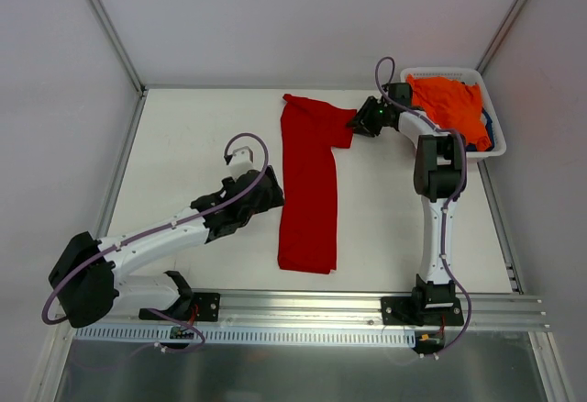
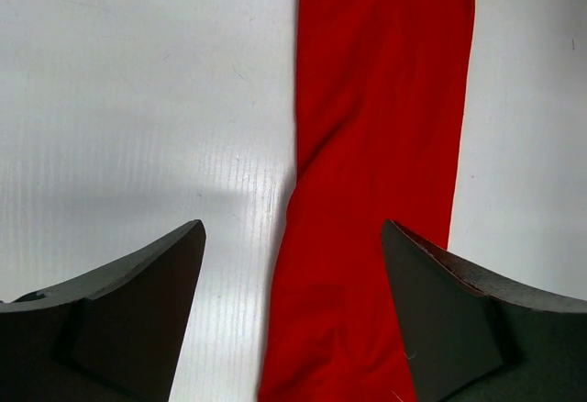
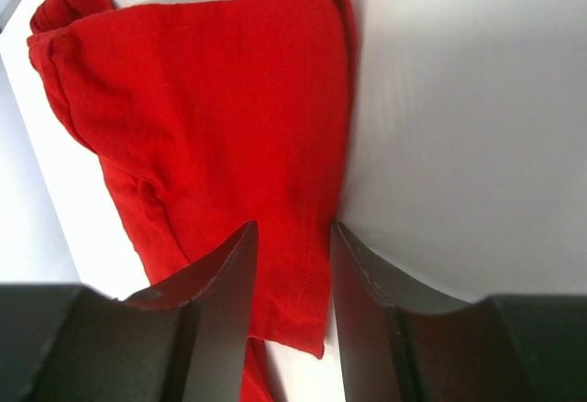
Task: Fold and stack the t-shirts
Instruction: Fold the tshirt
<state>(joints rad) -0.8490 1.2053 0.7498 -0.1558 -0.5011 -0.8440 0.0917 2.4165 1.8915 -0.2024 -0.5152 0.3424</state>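
Note:
A bright red t-shirt (image 1: 308, 195) lies on the white table, folded into a long narrow strip, with one sleeve (image 1: 336, 127) sticking out to the right at its far end. My left gripper (image 1: 272, 191) is at the strip's left edge, about halfway along. In the left wrist view it (image 2: 292, 228) is wide open with the red cloth (image 2: 376, 145) lying flat below the gap. My right gripper (image 1: 359, 123) is at the sleeve's tip. Its jaws (image 3: 292, 228) stand apart over the sleeve hem (image 3: 275, 145), which lies flat and unpinched. An orange t-shirt (image 1: 449, 104) fills the basket, with dark blue cloth (image 1: 487, 132) under it.
A white plastic basket (image 1: 495, 150) stands at the far right corner of the table. Grey walls with metal rails enclose the table on the left, back and right. Bare table (image 1: 193, 136) lies left of the red shirt, and more (image 1: 381, 209) between the shirt and the right arm.

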